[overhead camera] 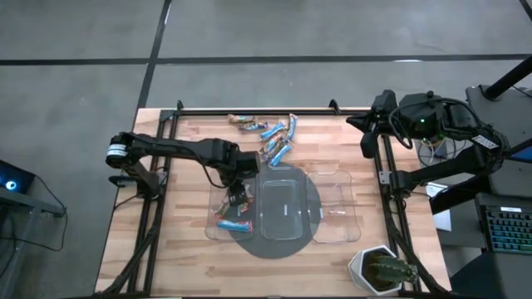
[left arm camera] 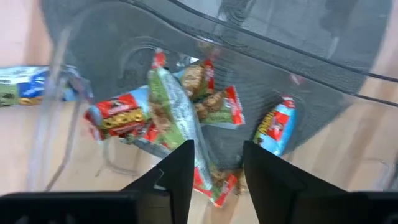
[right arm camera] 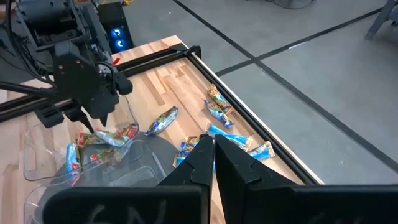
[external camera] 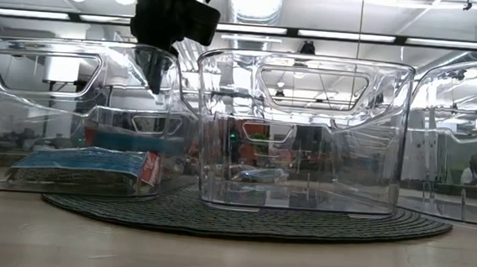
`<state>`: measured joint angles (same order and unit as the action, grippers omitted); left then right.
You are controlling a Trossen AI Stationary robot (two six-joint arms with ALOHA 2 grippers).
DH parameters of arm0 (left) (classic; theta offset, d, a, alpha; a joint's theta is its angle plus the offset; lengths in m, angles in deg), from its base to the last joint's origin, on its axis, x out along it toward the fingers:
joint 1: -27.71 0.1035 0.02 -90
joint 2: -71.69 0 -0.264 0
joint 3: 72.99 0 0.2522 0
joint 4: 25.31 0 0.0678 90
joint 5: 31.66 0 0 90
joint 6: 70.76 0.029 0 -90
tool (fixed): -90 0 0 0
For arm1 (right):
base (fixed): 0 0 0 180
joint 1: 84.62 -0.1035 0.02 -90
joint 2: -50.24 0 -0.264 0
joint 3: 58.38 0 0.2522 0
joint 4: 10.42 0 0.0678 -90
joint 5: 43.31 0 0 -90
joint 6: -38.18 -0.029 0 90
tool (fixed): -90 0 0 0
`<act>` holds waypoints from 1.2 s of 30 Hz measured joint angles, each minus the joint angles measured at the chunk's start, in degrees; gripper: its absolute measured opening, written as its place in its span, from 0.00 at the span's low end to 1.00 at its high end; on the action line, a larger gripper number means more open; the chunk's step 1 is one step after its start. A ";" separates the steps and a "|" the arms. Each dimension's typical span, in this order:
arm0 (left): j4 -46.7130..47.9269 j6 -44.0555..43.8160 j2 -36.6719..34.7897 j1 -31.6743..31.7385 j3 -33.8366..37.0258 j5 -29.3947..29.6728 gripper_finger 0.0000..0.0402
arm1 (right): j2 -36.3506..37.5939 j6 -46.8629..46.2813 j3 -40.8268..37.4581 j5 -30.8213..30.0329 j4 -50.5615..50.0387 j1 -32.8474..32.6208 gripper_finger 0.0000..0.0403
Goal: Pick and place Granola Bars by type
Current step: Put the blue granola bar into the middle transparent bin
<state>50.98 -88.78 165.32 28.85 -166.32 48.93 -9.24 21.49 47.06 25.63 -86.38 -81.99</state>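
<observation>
My left gripper (left arm camera: 217, 149) hangs open over the left clear tray (overhead camera: 218, 218), fingers pointing down, touching nothing; it also shows in the low view (external camera: 153, 85). Under it, red-multicoloured bars (left arm camera: 168, 112) lie piled on the tray floor. A blue-and-red bar (overhead camera: 234, 224) lies at the tray's near end (external camera: 85, 166). Several loose blue and orange-brown bars (overhead camera: 274, 137) lie on the table near its far edge (right arm camera: 221, 118). My right gripper (right arm camera: 212, 142) is shut and waits at the table's far right (overhead camera: 367, 137).
The middle tray (overhead camera: 283, 206) and the right tray (overhead camera: 334, 208) stand side by side next to the left one, on a dark round mat (overhead camera: 274, 247). A potted plant (overhead camera: 382, 270) sits at the near right corner. Black rails edge the table.
</observation>
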 joint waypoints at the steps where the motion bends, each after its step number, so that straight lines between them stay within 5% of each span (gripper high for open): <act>1: 0.00 -0.01 0.02 -0.02 0.00 -0.70 0.30 | 0.00 0.00 0.00 0.00 0.00 0.00 0.02; 8: 0.00 0.17 0.00 -0.02 0.00 -2.89 0.26 | 0.00 0.33 0.00 0.00 -0.01 0.00 0.02; 17: -2.55 0.24 -2.46 -0.02 -0.38 -3.06 0.02 | 0.00 0.35 0.00 0.00 -0.02 0.00 0.02; 23: -7.62 0.24 -7.18 -0.02 -4.91 -2.66 0.00 | 0.00 0.35 0.00 0.00 -0.02 0.00 0.02; 36: -23.42 7.69 -25.47 0.28 -5.21 14.24 0.00 | 0.00 1.07 0.00 0.00 1.53 0.00 0.02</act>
<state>27.56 -81.09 139.85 29.14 -171.53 63.17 -9.24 22.56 47.06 25.63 -84.85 -81.99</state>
